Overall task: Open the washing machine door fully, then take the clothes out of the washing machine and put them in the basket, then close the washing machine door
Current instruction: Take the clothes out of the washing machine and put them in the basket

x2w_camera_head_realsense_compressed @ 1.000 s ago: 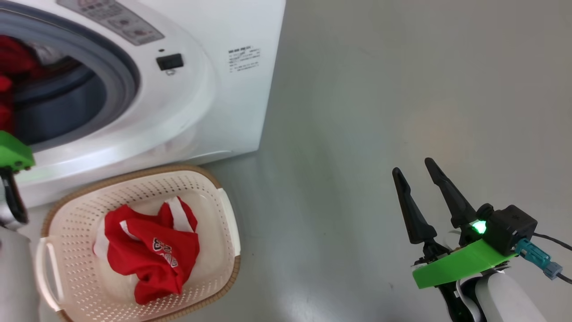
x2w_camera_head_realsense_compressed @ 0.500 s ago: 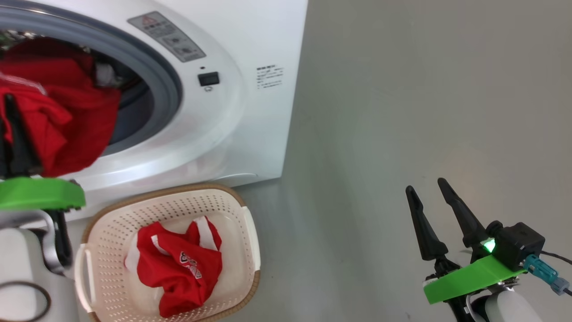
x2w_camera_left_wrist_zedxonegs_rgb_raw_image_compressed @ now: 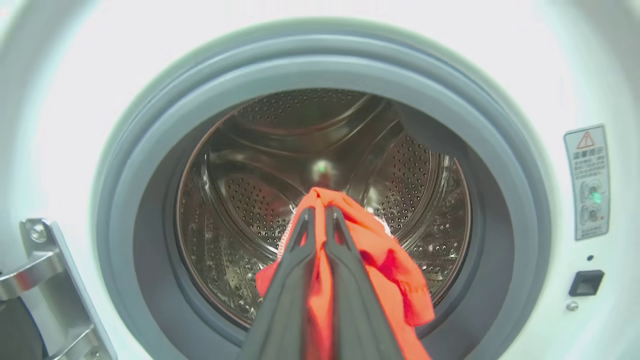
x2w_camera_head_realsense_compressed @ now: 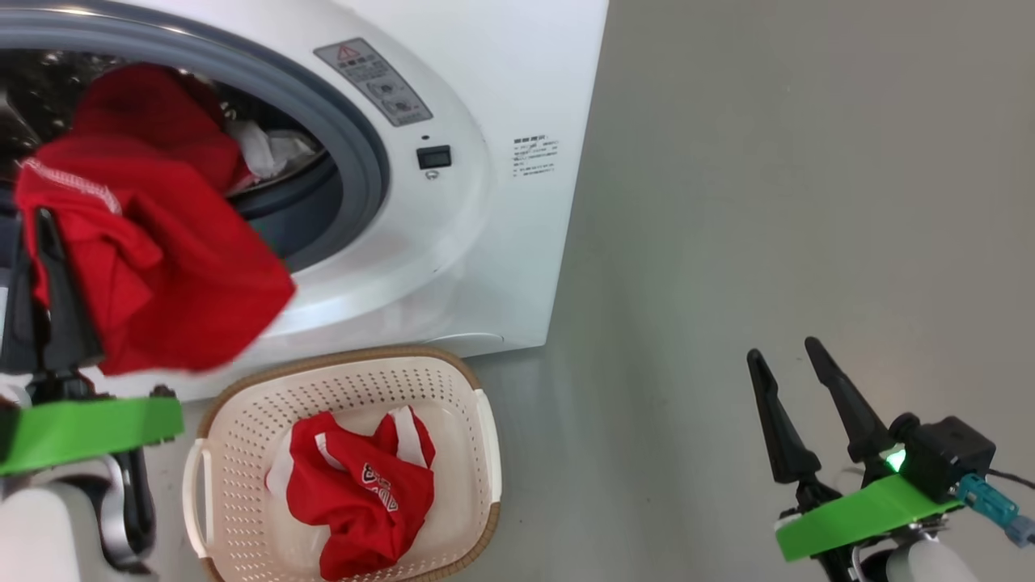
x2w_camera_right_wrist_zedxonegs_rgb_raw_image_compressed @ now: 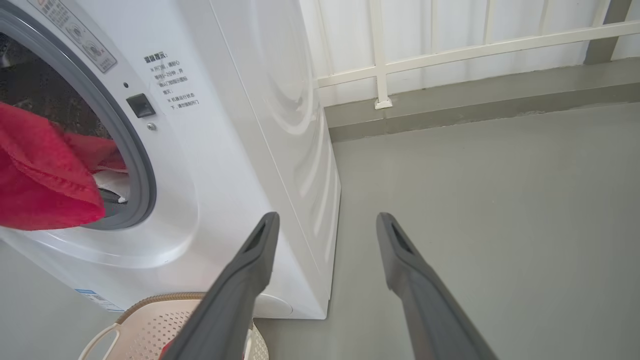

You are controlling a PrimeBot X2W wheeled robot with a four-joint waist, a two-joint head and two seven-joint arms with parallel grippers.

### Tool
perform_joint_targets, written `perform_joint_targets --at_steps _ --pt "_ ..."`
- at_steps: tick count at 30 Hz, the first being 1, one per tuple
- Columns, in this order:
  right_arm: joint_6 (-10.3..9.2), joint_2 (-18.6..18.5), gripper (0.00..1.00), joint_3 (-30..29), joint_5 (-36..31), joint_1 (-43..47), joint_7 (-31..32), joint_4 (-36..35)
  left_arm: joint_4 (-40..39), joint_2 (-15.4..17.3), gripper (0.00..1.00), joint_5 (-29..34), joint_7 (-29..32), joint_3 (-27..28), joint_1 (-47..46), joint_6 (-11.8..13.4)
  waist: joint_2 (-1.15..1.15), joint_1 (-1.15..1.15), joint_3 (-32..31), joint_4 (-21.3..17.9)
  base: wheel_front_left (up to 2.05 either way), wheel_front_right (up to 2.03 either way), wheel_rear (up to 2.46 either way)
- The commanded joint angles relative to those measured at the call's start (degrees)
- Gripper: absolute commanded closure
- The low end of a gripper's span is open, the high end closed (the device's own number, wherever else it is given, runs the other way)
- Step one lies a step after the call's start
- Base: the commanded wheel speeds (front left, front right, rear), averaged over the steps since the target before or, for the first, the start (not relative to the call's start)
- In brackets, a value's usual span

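progress: washing machine mouth open. one red garment in the basket just before the machine. my left gripper clamped on a second garment, just outside the machine's mouth. more red cloth inside its drum. my right gripper spread, empty, well right of the machine. remaining: drop, rest of clothes, door closing.

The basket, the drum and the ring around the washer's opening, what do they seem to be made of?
The basket looks like matte cream moulded plastic, evenly perforated, its brown rim woven-looking, perhaps imitation. The drum appears to be polished steel: mirror reflections, punched holes. The ring seems matte grey rubber, though the look alone leaves that open.
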Motion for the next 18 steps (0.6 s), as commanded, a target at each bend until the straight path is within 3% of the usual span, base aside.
perform_joint_targets --at_steps 1,5,18 --pt "0.29 -0.4 0.00 0.9 -0.4 1.3 -0.4 -1.2 -3.3 1.2 1.00 -0.1 -0.3 1.0 1.7 -0.2 0.00 0.00 -0.6 0.5 0.00 0.00 0.00" --pt "0.29 -0.4 0.00 0.8 -0.3 1.8 -0.4 -1.3 -8.2 1.0 1.00 -1.0 -0.3 -0.3 4.6 1.0 0.00 0.00 -1.0 0.9 0.00 0.00 0.00" --pt "0.29 -0.8 0.00 0.3 -0.4 2.4 -0.4 -1.7 -22.6 0.9 1.00 -2.7 -0.3 -7.5 10.6 8.1 0.00 0.00 -0.8 2.0 0.00 0.00 0.00"
